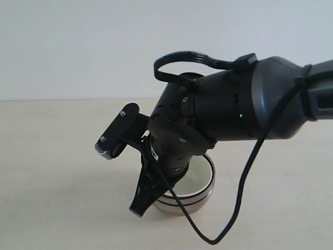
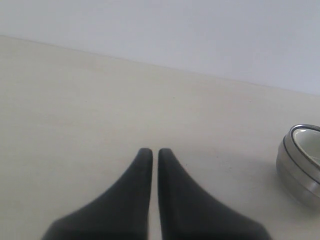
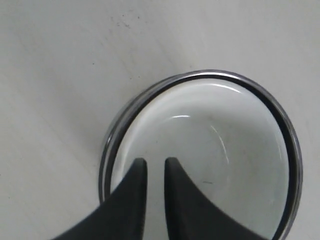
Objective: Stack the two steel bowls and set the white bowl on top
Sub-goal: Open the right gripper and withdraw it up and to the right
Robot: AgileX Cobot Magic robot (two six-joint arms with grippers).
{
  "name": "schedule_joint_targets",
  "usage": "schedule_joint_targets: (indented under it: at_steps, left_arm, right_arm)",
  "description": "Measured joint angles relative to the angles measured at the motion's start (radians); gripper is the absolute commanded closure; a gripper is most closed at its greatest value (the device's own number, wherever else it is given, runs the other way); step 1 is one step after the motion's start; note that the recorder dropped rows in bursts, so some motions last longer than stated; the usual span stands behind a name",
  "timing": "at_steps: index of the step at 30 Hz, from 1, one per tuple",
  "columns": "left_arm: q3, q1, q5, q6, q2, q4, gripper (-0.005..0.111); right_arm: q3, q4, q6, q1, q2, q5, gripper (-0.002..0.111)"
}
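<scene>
White bowl (image 3: 215, 160) nested, steel rims (image 3: 150, 92) encircling

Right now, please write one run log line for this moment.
stack: glossy white ceramic bowl nested inside shiny steel bowls | right hand: above white bowl, holding nothing | left hand: away, shut

A pale beige table (image 1: 52, 172) meets a plain white wall (image 1: 78, 47).

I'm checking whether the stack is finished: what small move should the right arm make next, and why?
Probably lift the right gripper straight up and away. The glossy white ceramic bowl already sits nested inside the shiny steel bowls, and the fingers hold nothing, with only a narrow gap between them.
</scene>
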Motion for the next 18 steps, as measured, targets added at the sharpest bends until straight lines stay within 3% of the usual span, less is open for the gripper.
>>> schedule_joint_targets:
  at_steps: [18]
  left_arm:
    - [0.0,0.0,0.0,0.0,0.0,0.0,0.103]
  right_arm:
    - [0.066,-0.016,0.098,-0.002,-0.196,-0.134,0.099]
